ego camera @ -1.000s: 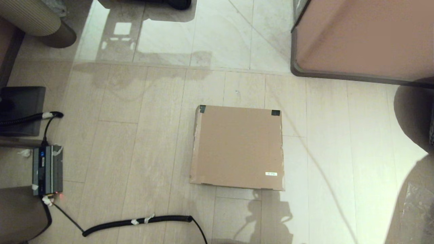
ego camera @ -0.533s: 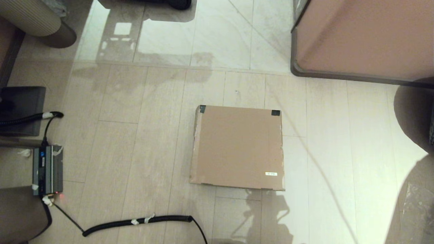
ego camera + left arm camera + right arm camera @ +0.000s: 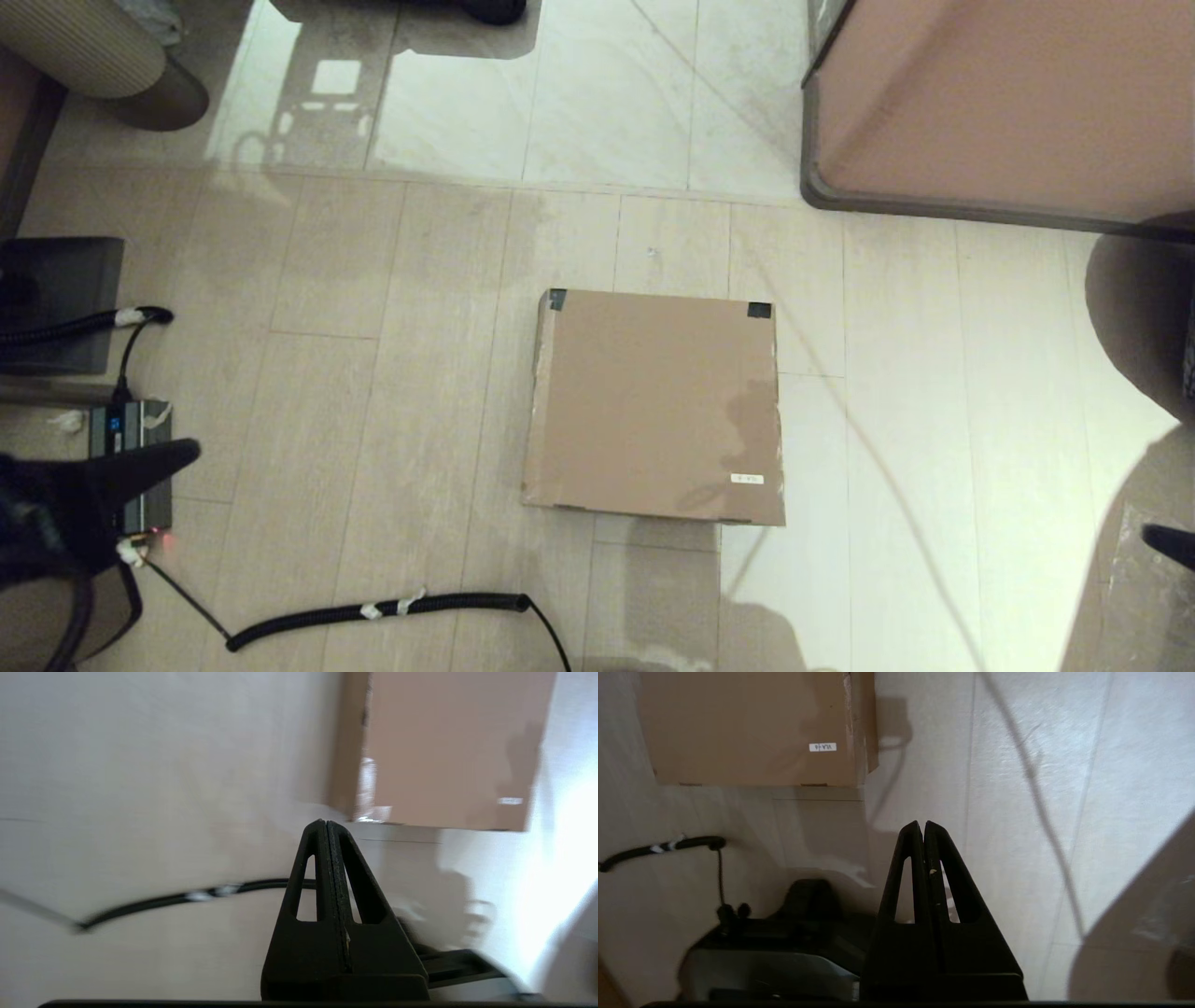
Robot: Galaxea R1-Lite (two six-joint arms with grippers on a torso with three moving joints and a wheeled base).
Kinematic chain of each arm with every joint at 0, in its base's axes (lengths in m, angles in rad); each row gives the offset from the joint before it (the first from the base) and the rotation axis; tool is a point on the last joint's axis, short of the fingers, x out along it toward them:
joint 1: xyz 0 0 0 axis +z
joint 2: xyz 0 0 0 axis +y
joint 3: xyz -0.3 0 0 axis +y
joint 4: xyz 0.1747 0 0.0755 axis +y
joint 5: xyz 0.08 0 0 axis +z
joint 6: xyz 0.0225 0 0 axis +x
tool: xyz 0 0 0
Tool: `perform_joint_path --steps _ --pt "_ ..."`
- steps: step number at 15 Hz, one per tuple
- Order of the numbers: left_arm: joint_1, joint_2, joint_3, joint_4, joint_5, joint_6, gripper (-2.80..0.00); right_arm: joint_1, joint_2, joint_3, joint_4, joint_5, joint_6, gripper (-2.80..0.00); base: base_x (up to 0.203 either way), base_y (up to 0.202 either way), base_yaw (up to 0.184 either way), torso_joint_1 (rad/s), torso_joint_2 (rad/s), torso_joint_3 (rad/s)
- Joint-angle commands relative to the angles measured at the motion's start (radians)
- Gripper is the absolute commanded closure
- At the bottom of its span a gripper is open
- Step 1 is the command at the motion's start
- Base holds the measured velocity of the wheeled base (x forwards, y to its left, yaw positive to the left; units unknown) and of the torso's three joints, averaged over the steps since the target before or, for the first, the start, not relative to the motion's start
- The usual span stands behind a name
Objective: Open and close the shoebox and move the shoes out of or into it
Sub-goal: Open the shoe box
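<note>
Shoebox (image 3: 655, 407) lid closed; I spread both clenched claws, left claw (image 3: 325, 823) and right claw (image 3: 923, 823), then lift front edge.

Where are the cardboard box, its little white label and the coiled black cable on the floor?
shoebox (image 3: 644, 401), head view, middle of the closed brown lid.
white label (image 3: 747, 479), head view, on the lid near its corner closest to the robot.
coiled black cable (image 3: 392, 609), head view, midway along its length on the floor.
</note>
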Motion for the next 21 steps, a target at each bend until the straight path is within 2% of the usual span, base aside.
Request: perform_joint_path --steps 1,3,5,8,10,11,12,16,18,21 --pt "-0.002 0.333 -0.031 -0.089 -0.062 -0.043 0.0 0.001 0.397 -0.058 -0.105 0.027 0.051 0.0 0.0 0.0 0.0 0.0 0.0 0.0" --pt "0.001 0.487 -0.022 -0.176 -0.151 -0.096 0.0 0.004 0.605 -0.077 -0.262 0.046 0.08 0.0 0.0 0.0 0.0 0.0 0.0 0.0" --pt "0.003 0.619 -0.005 -0.235 -0.203 -0.124 0.0 0.013 0.808 -0.087 -0.448 0.055 0.098 0.0 0.0 0.0 0.0 0.0 0.0 0.0" --pt "-0.01 0.824 0.001 -0.417 -0.231 -0.144 0.0 0.043 1.083 -0.106 -0.733 0.059 0.131 0.0 0.0 0.0 0.0 0.0 0.0 0.0" --pt "-0.043 0.931 -0.002 -0.529 -0.237 -0.146 0.0 0.073 1.225 -0.131 -0.884 0.058 0.153 0.0 0.0 0.0 0.0 0.0 0.0 0.0" --pt "-0.078 0.97 -0.01 -0.552 -0.236 -0.144 -2.8 0.089 1.275 -0.147 -0.924 0.06 0.161 0.0 0.0 0.0 0.0 0.0 0.0 0.0" --pt "-0.115 0.998 -0.026 -0.562 -0.231 -0.142 -2.8 0.108 1.308 -0.166 -0.948 0.061 0.168 -2.8 0.0 0.0 0.0 0.0 0.0 0.0" --pt "-0.219 1.107 -0.165 -0.602 -0.095 -0.148 -2.8 0.125 1.361 -0.226 -0.966 0.063 0.183 -2.8 0.0 0.0 0.0 0.0 0.0 0.0" --pt "-0.242 1.158 -0.217 -0.611 -0.022 -0.149 -2.8 0.138 1.39 -0.245 -0.993 0.062 0.184 -2.8 0.0 0.0 0.0 0.0 0.0 0.0" --pt "-0.25 1.199 -0.262 -0.619 0.014 -0.16 -2.8 0.15 1.406 -0.245 -0.998 0.057 0.189 -2.8 0.0 0.0 0.0 0.0 0.0 0.0"
